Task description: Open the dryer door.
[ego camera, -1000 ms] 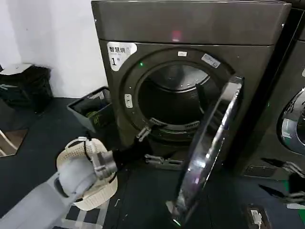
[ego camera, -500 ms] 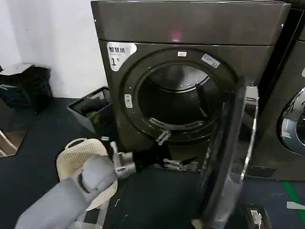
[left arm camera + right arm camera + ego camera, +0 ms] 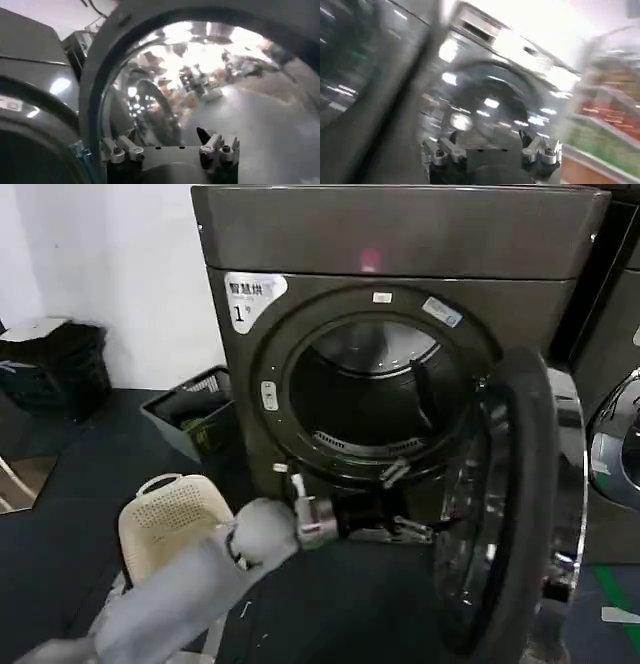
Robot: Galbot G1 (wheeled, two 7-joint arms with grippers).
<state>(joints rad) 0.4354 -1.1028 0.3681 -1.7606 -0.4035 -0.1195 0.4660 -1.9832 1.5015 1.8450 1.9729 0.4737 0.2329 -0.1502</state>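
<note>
- large round dryer door with chrome ring, dark tinted glass and dark grey plastic back rim: swung wide open, hanging edge-on at the right side of the opening, inner face toward the drum.
- big dark grey-bronze metallic dryer with white "1" label and pink light: round drum mouth fully exposed.
- left gripper: stretched low in front of the drum mouth, fingers spread, nothing between them.
- fingertips just beside the door's inner rim, below the lower lip of the opening; cannot tell if touching.
- left wrist view: spread fingers pointing into the door's glass bowl, dark rim curving around past the tips.
- right gripper: fingers apart, nothing held, chrome-ringed door of the second machine ahead of the tips.
- cream perforated plastic basket on the dark floor, behind the left arm, well apart from the fingers.
</note>
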